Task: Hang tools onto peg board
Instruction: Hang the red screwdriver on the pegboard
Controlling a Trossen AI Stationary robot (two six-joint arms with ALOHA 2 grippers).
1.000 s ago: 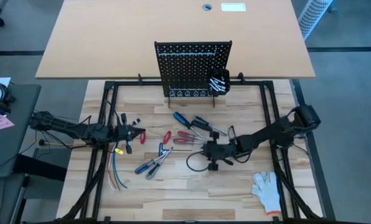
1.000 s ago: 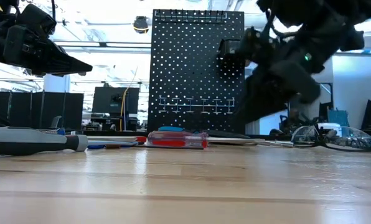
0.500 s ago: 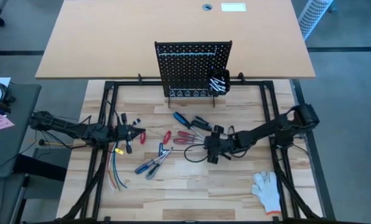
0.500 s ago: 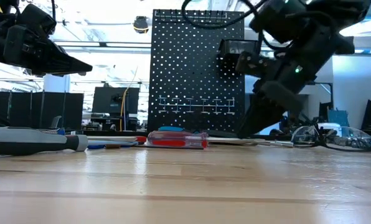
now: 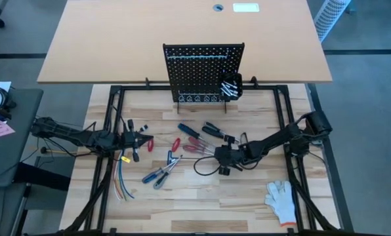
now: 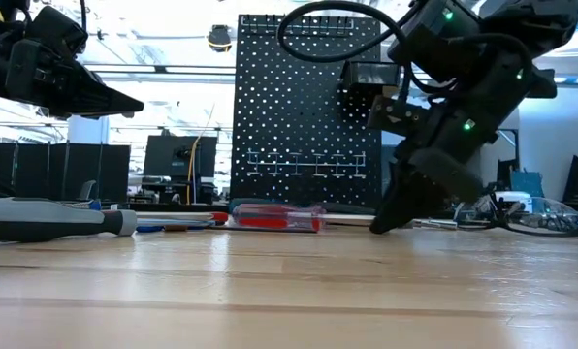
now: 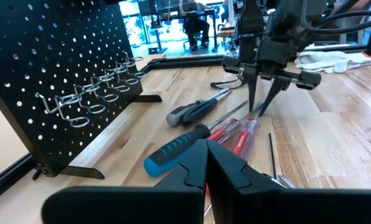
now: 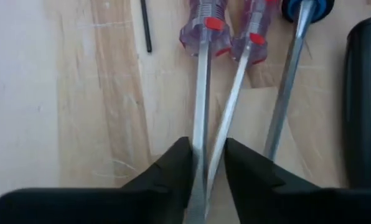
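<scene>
— Tools, where do they lie?

— Near the middle of the pale wooden table [image 5: 202,196]. Two clear screwdrivers with red marks [image 8: 204,31] lie side by side, touching, and a blue-handled screwdriver [image 7: 173,152] lies just beside them. Blue-handled tools [image 5: 161,174] lie nearer the front edge.

— And the upright black metal peg board full of small holes [image 5: 202,69]?

— It stands at the back edge. Bare wood lies between it and the tools.

— What is the right gripper [image 8: 204,163] doing?

— It is low over the silver shafts of the two clear screwdrivers. Its dark fingers [image 8: 167,171] are a little apart, with both shafts in the gap. They do not squeeze them yet.

— And the left gripper [image 7: 205,165]?

— It is up off the table near the left side, clenched tight on nothing.

— Is there open room?

— Yes, along the front edge, between the tools and a white glove [image 5: 282,200] at the front right corner.
</scene>
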